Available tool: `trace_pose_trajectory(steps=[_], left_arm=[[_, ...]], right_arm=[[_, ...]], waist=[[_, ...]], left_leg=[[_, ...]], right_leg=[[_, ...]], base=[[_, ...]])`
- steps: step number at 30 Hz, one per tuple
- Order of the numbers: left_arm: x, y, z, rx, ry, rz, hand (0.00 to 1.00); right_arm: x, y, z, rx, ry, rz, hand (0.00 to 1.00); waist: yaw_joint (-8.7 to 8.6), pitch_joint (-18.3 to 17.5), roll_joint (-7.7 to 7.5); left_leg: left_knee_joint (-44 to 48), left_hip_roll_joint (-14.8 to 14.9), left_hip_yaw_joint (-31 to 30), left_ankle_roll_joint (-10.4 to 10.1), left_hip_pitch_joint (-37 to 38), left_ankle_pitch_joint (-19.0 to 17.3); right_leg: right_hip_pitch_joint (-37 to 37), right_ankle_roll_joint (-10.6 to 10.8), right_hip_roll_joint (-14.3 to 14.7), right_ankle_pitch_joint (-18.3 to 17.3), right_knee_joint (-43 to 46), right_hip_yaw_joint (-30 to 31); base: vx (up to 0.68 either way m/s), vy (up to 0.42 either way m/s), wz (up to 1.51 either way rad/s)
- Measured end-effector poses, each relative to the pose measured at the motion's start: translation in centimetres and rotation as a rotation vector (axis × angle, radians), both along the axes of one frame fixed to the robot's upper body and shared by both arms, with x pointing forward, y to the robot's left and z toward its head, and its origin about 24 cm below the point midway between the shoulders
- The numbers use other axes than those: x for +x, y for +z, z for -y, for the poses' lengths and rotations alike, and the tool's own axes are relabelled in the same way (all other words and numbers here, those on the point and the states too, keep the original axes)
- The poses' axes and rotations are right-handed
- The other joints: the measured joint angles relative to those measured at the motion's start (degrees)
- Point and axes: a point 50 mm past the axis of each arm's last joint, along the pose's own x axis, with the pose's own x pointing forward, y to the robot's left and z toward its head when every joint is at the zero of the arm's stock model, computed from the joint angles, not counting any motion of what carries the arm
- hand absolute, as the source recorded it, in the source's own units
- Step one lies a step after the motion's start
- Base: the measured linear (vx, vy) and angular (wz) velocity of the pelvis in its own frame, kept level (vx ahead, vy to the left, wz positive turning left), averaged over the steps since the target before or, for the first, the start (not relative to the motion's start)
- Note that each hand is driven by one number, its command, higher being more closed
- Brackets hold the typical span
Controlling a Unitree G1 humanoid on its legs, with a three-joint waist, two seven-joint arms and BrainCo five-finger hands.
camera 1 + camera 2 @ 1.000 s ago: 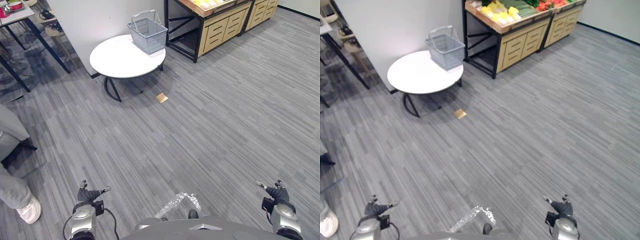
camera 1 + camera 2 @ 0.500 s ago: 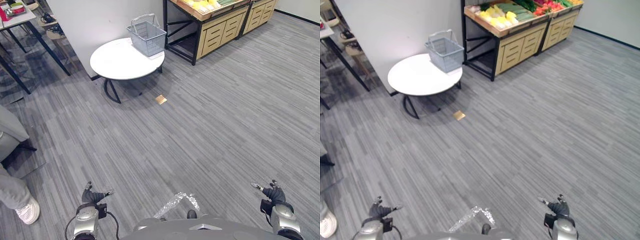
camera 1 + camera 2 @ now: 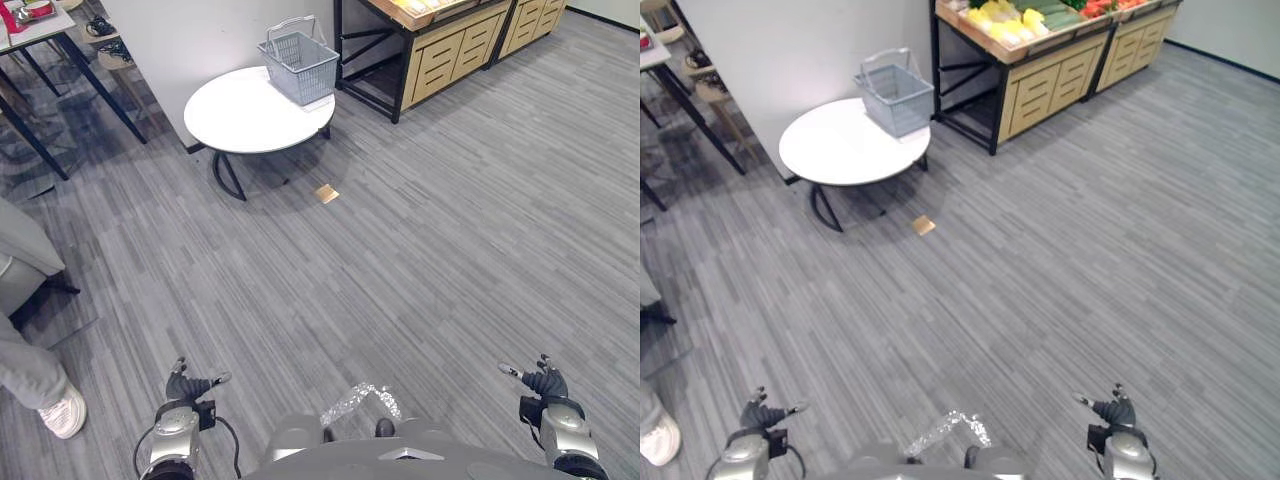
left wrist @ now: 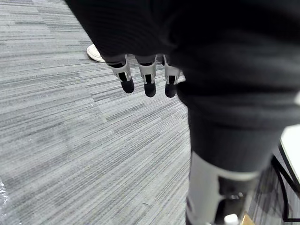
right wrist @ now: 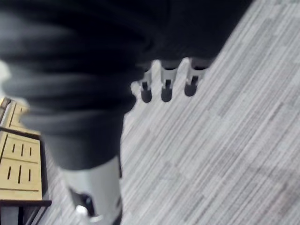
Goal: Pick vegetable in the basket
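Left eye view, basket (image 3: 302, 68) upright on white table (image 3: 235, 112), handle raised, left hand (image 3: 187, 386) and right hand (image 3: 546, 381) loosely spread, empty

basket (image 3: 898, 97) | grey, upright, on white table (image 3: 835, 150) | vegetables (image 3: 1025, 15) | on wooden stand (image 3: 1040, 90)

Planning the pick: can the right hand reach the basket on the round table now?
Probably not: the right hand hangs low, far across open floor from the basket on the table. Nothing blocks the way there.
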Motion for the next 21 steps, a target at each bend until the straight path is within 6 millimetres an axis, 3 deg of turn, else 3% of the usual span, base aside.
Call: trace_pose_trajectory(steps=[2, 4, 5, 6, 7, 9, 11, 12, 13, 15, 17, 19, 21], left_arm=[[0.1, 0.0, 0.2, -0.003, -0.003, 0.004, 0.0], [0.3, -0.1, 0.6, -0.01, -0.023, 0.007, 0.0], [0.3, -0.1, 0.7, -0.015, -0.025, 0.007, 0.0], [-0.1, -0.3, 0.6, -0.017, -0.021, -0.002, 0.0], [-0.6, -0.4, 0.5, -0.017, -0.014, -0.012, 0.0], [-0.5, -0.4, 0.6, -0.021, -0.019, -0.009, 0.0], [-0.6, -0.3, 0.4, -0.02, -0.024, -0.012, 0.0], [-0.8, -0.3, 0.1, -0.014, -0.031, -0.021, 0.0], [-0.8, -0.2, -0.1, -0.006, -0.038, -0.026, 0.0], [-0.5, 0.1, -0.4, 0.019, -0.075, -0.029, 0.0], [0.7, 0.7, -0.5, 0.033, -0.097, 0.005, 0.0], [2.1, 1.2, -0.5, 0.041, -0.111, 0.037, 0.0], [3.7, 1.8, -0.3, 0.043, -0.126, 0.076, 0.0]], right_arm=[[0.4, 0.2, 0.5, -0.011, -0.008, 0.001, 0.0], [0.9, 0.6, 1.2, -0.026, -0.013, 0.002, 0.0], [1.0, 0.7, 1.4, -0.03, -0.012, -0.001, 0.0], [1.0, 0.5, 1.2, -0.025, -0.003, -0.013, 0.0], [0.7, -0.3, 0.4, 0.001, 0.014, -0.041, 0.0], [0.7, -0.9, -0.7, 0.036, 0.021, -0.047, 0.0], [0.8, -1.3, -1.7, 0.063, 0.026, -0.046, 0.0], [0.7, -1.6, -2.4, 0.08, 0.03, -0.049, 0.0], [0.7, -1.8, -2.8, 0.086, 0.042, -0.055, 0.0], [1.1, -1.9, -3.6, 0.079, 0.104, -0.066, 0.0], [1.6, -1.6, -3.7, 0.072, 0.115, -0.046, 0.0], [2.0, -1.1, -3.5, 0.057, 0.117, -0.015, 0.0], [2.1, -1.0, -3.4, 0.054, 0.116, -0.007, 0.0]], waist=[[0.49, 0.35, 0.08], [0.58, 0.82, 1.32], [1.01, 0.81, 2.09], [2.01, 1.2, 2.35], [2.87, 0.93, 0.36], [2.6, 0.66, -1.72], [2.36, 1.19, -3.17], [2.3, 1.41, -3.93], [2.3, 1.39, -4.32], [1.73, 1.5, -3.92], [0.12, 1.59, -3.43], [-1.54, 1.95, -2.96], [-2.61, 2.29, -2.33]], left_leg=[[-12.76, -0.5, 2.68, 0.31, -0.8, 1.65], [-31.13, -1.3, 2.23, -0.42, -2.02, 9.9], [-34.37, -0.91, 2.01, -0.46, -1.99, 10.99], [-33.43, -0.69, 2.13, 1.76, -2.3, 15.16], [-30.79, -3.0, 2.2, 4.04, -2.51, 14.96], [-27.69, -5.08, 2.48, 8.05, -3.23, 11.29], [-25.41, -5.99, 2.59, 9.3, -1.1, 7.68], [-25.18, -6.4, 2.47, 9.78, 2.2, 5.41], [-25.48, -6.69, 2.23, 9.93, 4.4, 4.33], [-29.1, -7.16, 0.71, 10.08, 12.68, 2.32], [-33.48, -7.1, -1.39, 9.71, 17.81, 2.52], [-36.72, -6.26, -3.95, 9.34, 21.51, 2.69], [-37.42, -4.44, -5.68, 8.59, 23.16, 2.24]], right_leg=[[0.13, 1.19, -1.99, -0.74, -0.72, 1.29], [1.46, 2.86, -3.38, -1.69, -3.57, 2.19], [1.62, 3.43, -3.24, -2.02, -4.2, 2.57], [2.92, 5.0, -4.14, -3.61, -4.42, 3.59], [3.58, 4.78, -6.5, -4.6, -3.32, 4.22], [0.27, 5.76, -8.42, -3.77, 5.59, 4.4], [-3.79, 13.15, -9.06, -0.63, 18.98, 5.08], [-6.94, 15.68, -8.9, 4.52, 29.05, 6.08], [-8.29, 15.64, -8.81, 6.58, 34.12, 6.02], [-14.18, 14.56, -9.43, 6.21, 49.55, 0.68], [-18.78, 11.33, -9.54, 4.15, 50.04, -3.93], [-22.98, 8.9, -8.06, 1.61, 38.46, -6.07], [-24.24, 6.68, -6.32, 3.37, 19.55, -7.2]], base=[[0.31, 0.202, -0.24], [0.4, 0.312, -0.21], [0.41, 0.378, -0.38], [0.47, 0.398, -0.44], [0.48, 0.372, -0.39], [0.53, 0.267, 0.06], [0.53, 0.221, 0.16], [0.42, 0.146, 0.01], [0.6, 0.156, 0.05], [0.54, 0.085, 0.23], [0.45, -0.008, 0.55], [0.55, -0.113, 0.76], [0.55, -0.244, 0.82]])
